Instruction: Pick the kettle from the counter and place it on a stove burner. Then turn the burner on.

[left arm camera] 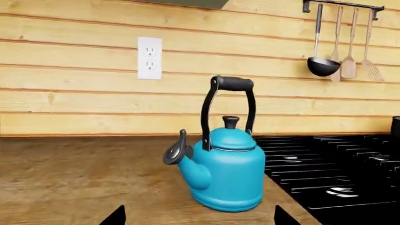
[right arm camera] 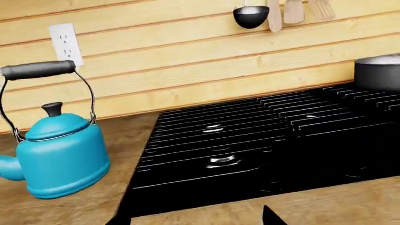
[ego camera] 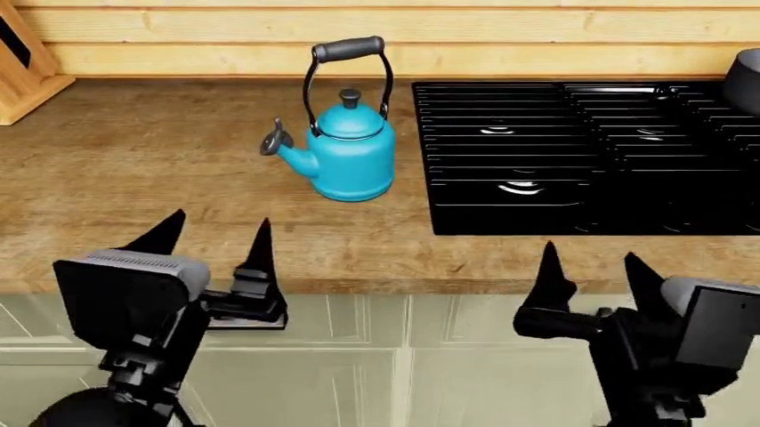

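- The small turquoise kettle [ego camera: 351,153] has a glossy, smooth enamel-like body and a matt dark bar on its thin wire handle.
- The brown butcher-block counter [ego camera: 142,178] shows matt wood grain.
- The black cooktop [right arm camera: 250,154] is glossy, its burner caps [ego camera: 521,188] shiny.
- The pale plank wall [left arm camera: 75,98] looks like smooth wood.
- The grey pot [right arm camera: 378,71] looks like dull steel.

Bright, even, sharp renders; white glare on the black cooktop [ego camera: 522,187], seemingly lit from overhead.
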Available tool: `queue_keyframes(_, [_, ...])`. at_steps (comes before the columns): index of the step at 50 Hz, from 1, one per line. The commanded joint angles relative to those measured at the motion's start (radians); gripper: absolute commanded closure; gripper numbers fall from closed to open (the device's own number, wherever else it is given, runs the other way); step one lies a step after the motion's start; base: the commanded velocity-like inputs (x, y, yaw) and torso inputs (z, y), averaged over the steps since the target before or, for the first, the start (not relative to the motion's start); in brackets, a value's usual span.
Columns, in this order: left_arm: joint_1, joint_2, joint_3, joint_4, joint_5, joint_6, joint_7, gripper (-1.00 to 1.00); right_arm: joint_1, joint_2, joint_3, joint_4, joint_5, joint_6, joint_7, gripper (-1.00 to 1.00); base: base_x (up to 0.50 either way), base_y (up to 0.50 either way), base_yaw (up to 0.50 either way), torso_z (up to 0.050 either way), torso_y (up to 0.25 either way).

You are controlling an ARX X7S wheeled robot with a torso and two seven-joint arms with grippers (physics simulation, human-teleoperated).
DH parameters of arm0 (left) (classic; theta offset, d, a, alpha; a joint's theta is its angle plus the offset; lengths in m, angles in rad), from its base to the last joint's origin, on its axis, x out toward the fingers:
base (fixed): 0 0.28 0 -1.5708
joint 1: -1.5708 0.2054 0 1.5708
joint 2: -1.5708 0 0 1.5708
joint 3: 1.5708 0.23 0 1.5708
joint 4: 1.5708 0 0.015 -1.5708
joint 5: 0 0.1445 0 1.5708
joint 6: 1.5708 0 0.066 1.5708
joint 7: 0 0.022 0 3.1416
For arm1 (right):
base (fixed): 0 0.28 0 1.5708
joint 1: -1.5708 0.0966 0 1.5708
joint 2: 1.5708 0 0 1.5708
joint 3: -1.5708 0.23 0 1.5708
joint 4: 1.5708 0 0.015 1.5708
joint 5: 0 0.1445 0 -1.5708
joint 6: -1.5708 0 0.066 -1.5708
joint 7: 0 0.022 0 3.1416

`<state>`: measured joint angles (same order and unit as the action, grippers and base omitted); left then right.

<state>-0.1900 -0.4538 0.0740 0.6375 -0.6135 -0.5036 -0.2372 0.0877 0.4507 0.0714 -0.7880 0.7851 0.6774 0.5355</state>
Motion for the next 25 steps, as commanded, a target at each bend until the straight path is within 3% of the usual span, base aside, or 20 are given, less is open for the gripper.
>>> queue_keyframes(1, [-0.360,-0.218,-0.097,0.217,-0.424,-0.449,-0.115,-1.00,0.276,0.275,0.215,-0.207,0.665,0.343,0.392,-1.00,0.00,0.00,0.00,0.000,0.000])
queue_keyframes(3, [-0.417,-0.226,-0.113,0.199,-0.480,-0.479,-0.138,-1.00,0.316,0.297,0.209,-0.199,0.706,0.342,0.423,-1.00,0.00,0.00,0.00,0.000,0.000])
queue_keyframes(10, [-0.458,-0.221,-0.104,0.125,-0.443,-0.477,-0.144,-1.00,0.330,0.354,0.222,-0.196,0.794,0.336,0.503,-1.00,0.00,0.00,0.00,0.000,0.000])
queue_keyframes(17, [-0.443,-0.188,-0.076,0.089,-0.370,-0.419,-0.119,-1.00,0.341,0.342,0.217,-0.199,0.783,0.328,0.470,-1.00,0.03,0.00,0.00,0.000,0.000])
queue_keyframes(25, [-0.450,-0.186,-0.071,0.087,-0.348,-0.410,-0.129,-1.00,0.305,0.325,0.218,-0.214,0.746,0.332,0.442,-1.00,0.28,0.00,0.00,0.000,0.000])
